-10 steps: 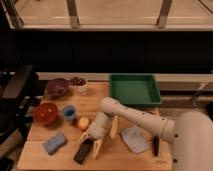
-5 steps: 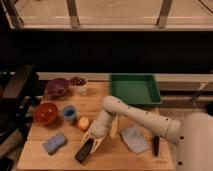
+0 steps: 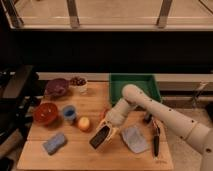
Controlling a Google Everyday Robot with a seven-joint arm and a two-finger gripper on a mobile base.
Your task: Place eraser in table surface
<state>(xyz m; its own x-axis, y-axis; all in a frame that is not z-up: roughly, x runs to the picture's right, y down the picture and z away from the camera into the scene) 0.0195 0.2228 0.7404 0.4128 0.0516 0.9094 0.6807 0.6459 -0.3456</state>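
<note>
The eraser (image 3: 99, 138) is a flat black block, tilted, with its lower end just over the table surface (image 3: 90, 156), a light-brown plank top. My gripper (image 3: 107, 130) comes in from the right on a white arm (image 3: 150, 107) and is shut on the eraser's upper end. The eraser sits between the orange fruit (image 3: 84, 123) and the grey cloth (image 3: 135, 139). I cannot tell whether its lower end touches the wood.
A blue sponge (image 3: 54, 143) lies front left. A red bowl (image 3: 45, 113), blue cup (image 3: 69, 114), purple bowl (image 3: 57, 87) and small snack bowl (image 3: 78, 82) stand at the left. A green tray (image 3: 124, 85) is at the back. A black-handled tool (image 3: 155, 139) lies right.
The gripper and the eraser have shifted a little to the right and up from the front of the table. The other things have not moved.
</note>
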